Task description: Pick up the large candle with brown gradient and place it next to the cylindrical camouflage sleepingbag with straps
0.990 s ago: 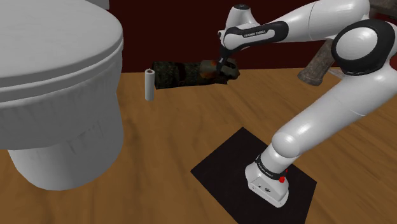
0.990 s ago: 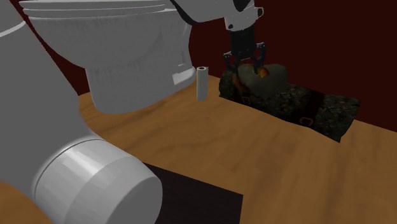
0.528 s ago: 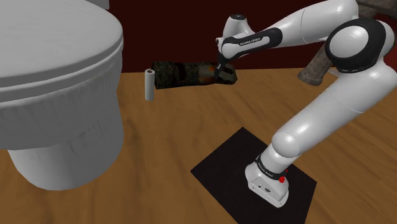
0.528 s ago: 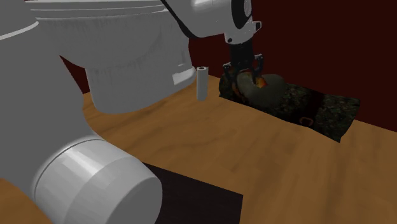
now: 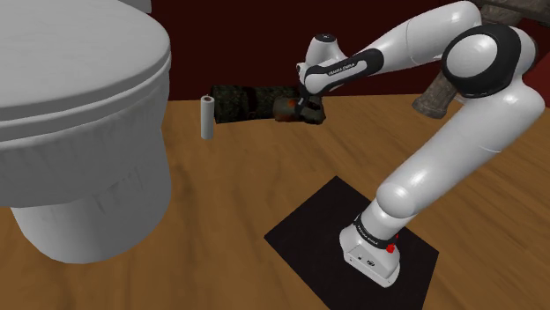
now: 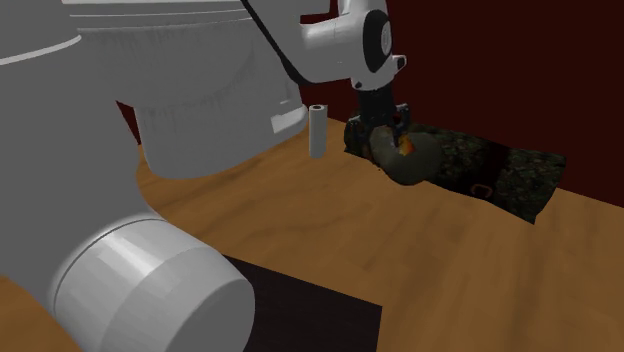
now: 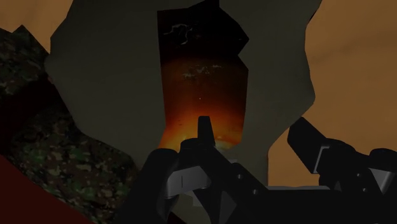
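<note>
The candle [image 6: 412, 163] is a lumpy grey-brown shell with an orange-to-dark glow inside [image 7: 202, 83]. My gripper [image 6: 388, 133] is shut on its rim: one finger [image 7: 202, 130] sits inside the glowing hollow and the other finger [image 7: 308, 141] outside the grey wall. The candle [image 5: 286, 108] hangs low over the wooden floor, right against the near end of the camouflage sleeping bag [image 6: 492, 166]. That bag [image 5: 240, 98] lies along the dark red wall, and its mottled cloth [image 7: 60, 159] shows beside the candle. The gripper [image 5: 307, 103] comes down from above.
A huge white toilet [image 5: 75, 123] fills the shoulder view's left, also seen close by [image 6: 205, 85]. A small white cylinder [image 5: 206, 118] stands upright between toilet and bag [image 6: 316, 130]. The stand sits on a black mat [image 5: 304, 238]. A brown object [image 5: 437, 93] lies at the far right.
The arm has come down and a little towards the shoulder view's left, carrying the candle from above the bag's end to just over the floor beside it. The fingers stayed shut.
</note>
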You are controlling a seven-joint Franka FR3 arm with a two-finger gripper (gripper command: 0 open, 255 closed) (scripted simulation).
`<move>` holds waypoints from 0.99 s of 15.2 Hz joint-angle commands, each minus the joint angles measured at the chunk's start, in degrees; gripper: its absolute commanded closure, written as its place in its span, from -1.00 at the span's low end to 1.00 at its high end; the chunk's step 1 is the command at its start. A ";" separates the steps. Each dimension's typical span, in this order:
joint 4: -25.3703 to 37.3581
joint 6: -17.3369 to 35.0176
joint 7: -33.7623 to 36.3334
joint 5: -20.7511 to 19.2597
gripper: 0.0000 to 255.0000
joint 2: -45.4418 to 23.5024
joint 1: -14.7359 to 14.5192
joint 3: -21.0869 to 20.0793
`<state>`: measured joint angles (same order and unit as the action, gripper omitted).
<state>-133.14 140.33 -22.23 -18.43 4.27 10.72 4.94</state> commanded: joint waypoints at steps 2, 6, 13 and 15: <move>-0.75 2.38 0.81 -0.70 1.00 -1.49 0.16 0.09; -1.82 5.39 2.02 -1.77 1.00 -3.50 0.34 0.20; -3.16 10.57 4.52 -4.05 1.00 -7.48 0.58 0.54; -3.42 12.02 5.33 -4.82 1.00 -8.71 0.61 0.68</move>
<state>-136.53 151.47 -17.20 -22.88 -3.76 11.26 5.50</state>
